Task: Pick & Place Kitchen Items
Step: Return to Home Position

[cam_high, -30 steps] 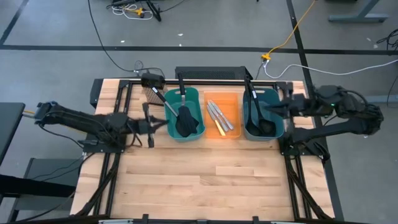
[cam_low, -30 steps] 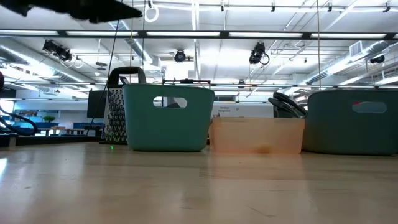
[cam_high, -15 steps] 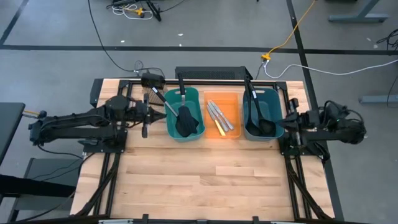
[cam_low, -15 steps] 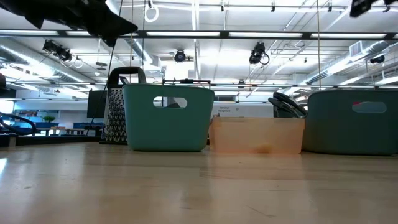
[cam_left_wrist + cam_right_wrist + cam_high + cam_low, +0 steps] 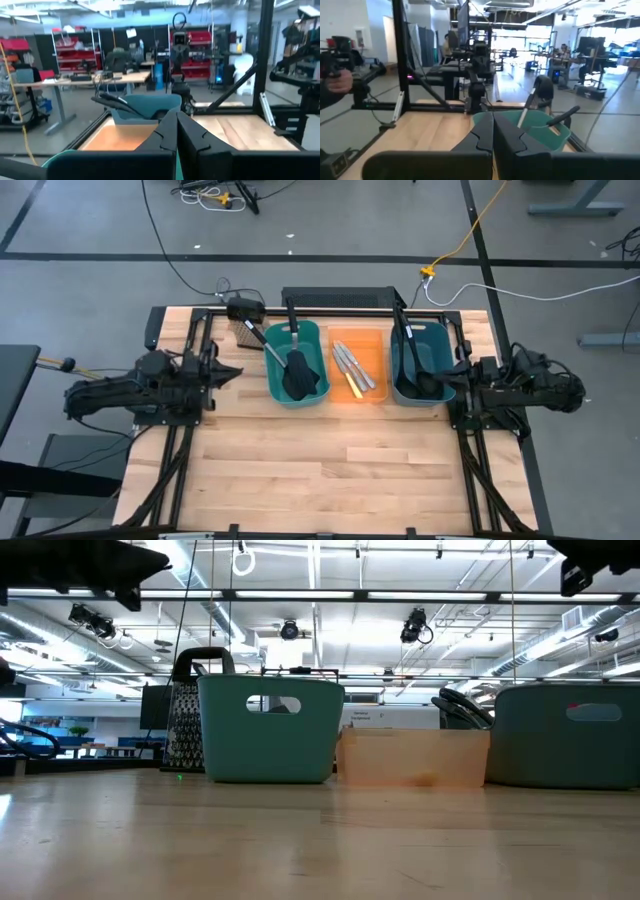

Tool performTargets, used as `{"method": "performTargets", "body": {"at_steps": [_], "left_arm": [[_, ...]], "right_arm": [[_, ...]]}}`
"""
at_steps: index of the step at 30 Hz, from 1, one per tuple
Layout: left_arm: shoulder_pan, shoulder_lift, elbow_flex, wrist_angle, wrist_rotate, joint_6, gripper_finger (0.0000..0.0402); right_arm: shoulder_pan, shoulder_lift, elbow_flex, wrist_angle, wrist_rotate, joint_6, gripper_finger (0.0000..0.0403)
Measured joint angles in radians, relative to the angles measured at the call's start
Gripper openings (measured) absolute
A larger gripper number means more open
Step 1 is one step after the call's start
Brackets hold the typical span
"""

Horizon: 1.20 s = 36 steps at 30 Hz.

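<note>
Two black slotted spatulas (image 5: 297, 366) lie in the left teal bin (image 5: 316, 340), one with a steel handle (image 5: 268, 348) leaning over the bin's rim. Two small silver knives (image 5: 346, 362) and a yellow-handled knife (image 5: 352, 386) lie in the orange bin (image 5: 373, 342). Black ladles (image 5: 416, 360) rest in the right teal bin (image 5: 432, 330). My left gripper (image 5: 235, 369) is shut and empty, level, left of the left bin. My right gripper (image 5: 453, 370) is shut and empty beside the right bin. The wrist views show the shut fingers of the left gripper (image 5: 176, 131) and of the right gripper (image 5: 493, 131).
A metal box grater (image 5: 243, 331) stands behind and left of the left teal bin, also seen in the low view as the grater (image 5: 186, 725). Dark frame rails run along both table sides. Bare wooden tabletop (image 5: 330, 465) stretches in front of the three bins.
My left arm has folded back toward the table's left edge, its wrist rolling, fingers staying shut. My right gripper has moved toward the table's front and sunk lower. The utensils have not moved.
</note>
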Motion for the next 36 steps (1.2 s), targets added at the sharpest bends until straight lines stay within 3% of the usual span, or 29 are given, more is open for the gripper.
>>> {"method": "performTargets", "body": {"at_steps": [6,11,19,29,36], "left_arm": [[-0.039,-0.105,-0.078,0.009,-0.027,0.003,0.0001],[-0.05,-0.133,-0.113,0.001,-0.032,0.018,0.0001],[-0.05,-0.133,-0.158,0.0,-0.045,0.028,0.0],[-0.05,-0.133,-0.166,-0.019,-0.022,0.038,0.0],[-0.05,-0.133,-0.166,-0.052,-0.023,0.029,0.0]], "right_arm": [[0.0,0.0,-0.07,0.01,0.063,0.02,0.0005],[-0.001,0.0,-0.129,0.119,0.126,0.06,0.0005],[-0.01,0.0,-0.248,0.275,0.119,0.071,0.0005],[-0.027,0.0,-0.314,0.299,0.102,0.087,0.0005],[-0.028,0.0,-0.353,0.313,0.147,0.102,0.0005]]}}
